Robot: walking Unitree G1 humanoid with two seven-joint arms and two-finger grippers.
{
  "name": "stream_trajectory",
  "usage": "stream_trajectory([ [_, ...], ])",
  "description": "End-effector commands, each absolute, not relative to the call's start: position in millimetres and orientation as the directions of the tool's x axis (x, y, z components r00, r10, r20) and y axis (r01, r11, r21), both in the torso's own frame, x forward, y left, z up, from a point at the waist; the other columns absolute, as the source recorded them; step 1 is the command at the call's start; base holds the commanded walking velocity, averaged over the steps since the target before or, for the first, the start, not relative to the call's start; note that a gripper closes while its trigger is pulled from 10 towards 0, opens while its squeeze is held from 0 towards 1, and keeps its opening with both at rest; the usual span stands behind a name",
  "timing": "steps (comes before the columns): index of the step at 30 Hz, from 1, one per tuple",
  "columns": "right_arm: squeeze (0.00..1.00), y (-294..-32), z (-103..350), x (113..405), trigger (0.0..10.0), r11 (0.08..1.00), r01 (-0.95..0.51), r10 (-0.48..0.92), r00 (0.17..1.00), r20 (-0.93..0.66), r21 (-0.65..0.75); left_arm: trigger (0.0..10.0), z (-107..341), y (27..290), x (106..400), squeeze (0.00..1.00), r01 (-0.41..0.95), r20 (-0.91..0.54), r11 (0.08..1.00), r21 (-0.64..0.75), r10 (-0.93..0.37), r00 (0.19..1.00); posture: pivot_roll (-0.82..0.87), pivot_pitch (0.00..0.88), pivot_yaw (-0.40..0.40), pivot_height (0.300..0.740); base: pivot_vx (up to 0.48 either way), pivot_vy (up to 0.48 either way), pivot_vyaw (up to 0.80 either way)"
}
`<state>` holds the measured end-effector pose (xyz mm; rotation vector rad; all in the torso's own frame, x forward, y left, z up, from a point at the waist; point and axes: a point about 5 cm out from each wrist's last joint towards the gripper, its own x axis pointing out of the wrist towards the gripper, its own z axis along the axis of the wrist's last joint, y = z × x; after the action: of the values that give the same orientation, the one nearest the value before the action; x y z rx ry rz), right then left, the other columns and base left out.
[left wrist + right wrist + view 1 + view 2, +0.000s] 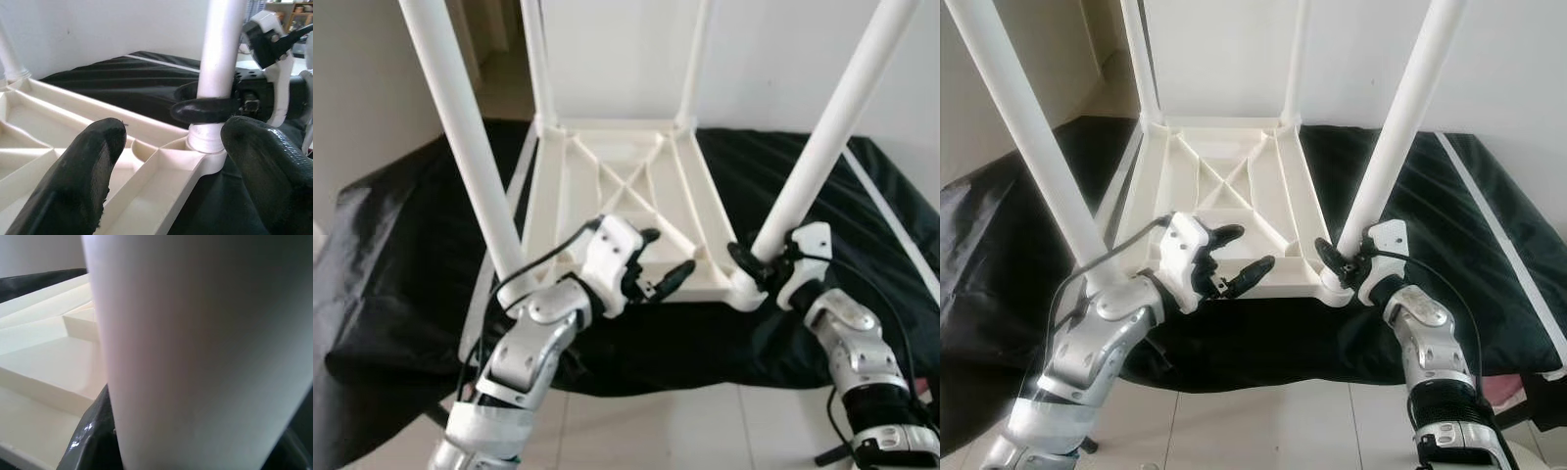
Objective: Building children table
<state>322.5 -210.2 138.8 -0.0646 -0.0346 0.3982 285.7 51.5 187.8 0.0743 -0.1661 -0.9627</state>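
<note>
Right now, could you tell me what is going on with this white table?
The white children's table lies upside down on a black cloth, with four legs standing up from its corners. The right tool is closed around the near right leg just above its socket. The left tool is open over the table's near edge, gripping nothing.

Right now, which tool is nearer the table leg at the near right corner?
Right. The right tool is closed around the base of that near right leg. The left tool hovers open over the upturned tabletop, off to the leg's left.
</note>
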Motion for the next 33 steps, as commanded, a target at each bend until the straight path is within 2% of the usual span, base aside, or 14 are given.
stream_trajectory([
  [1,0.00,-212,122,318,10.0,0.935,-0.346,0.341,0.937,-0.070,-0.073,10.0,187,51,288,0.00,0.799,0.108,0.584,0.144,-0.812,0.574,-0.03,0.000,-0.045,0.740,0.000,0.000,0.00],
  [4,0.00,-207,123,318,10.0,0.951,-0.305,0.302,0.951,-0.065,-0.047,10.0,186,49,288,0.00,0.802,0.108,0.580,0.143,-0.815,0.570,-0.04,0.000,-0.044,0.740,0.000,0.000,0.00],
  [6,0.00,-203,120,318,10.0,0.977,-0.213,0.212,0.974,-0.080,-0.002,10.0,186,47,286,0.00,0.809,0.108,0.571,0.138,-0.821,0.561,-0.04,0.000,-0.045,0.740,0.000,0.000,0.00],
  [9,0.00,-202,120,318,10.0,0.984,-0.179,0.179,0.980,-0.085,0.000,10.0,185,46,286,0.00,0.811,0.107,0.568,0.137,-0.823,0.558,-0.04,0.000,-0.044,0.740,0.000,0.000,0.00],
  [12,0.00,-193,120,315,10.0,0.997,-0.074,0.076,0.994,-0.079,0.029,10.0,184,46,285,0.00,0.816,0.104,0.562,0.134,-0.827,0.552,-0.04,0.000,-0.048,0.740,0.000,0.000,0.00],
  [24,0.00,-166,123,303,10.0,0.961,0.239,-0.232,0.971,-0.064,0.141,10.0,181,47,281,0.00,0.820,0.094,0.558,0.131,-0.830,0.550,-0.02,0.000,-0.043,0.740,0.000,0.000,0.00],
  [33,0.00,-158,125,300,10.0,0.958,0.241,-0.231,0.970,-0.080,0.156,10.0,179,46,278,0.00,0.828,0.084,0.545,0.130,-0.838,0.539,-0.02,0.000,-0.037,0.740,0.000,0.000,0.00],
])
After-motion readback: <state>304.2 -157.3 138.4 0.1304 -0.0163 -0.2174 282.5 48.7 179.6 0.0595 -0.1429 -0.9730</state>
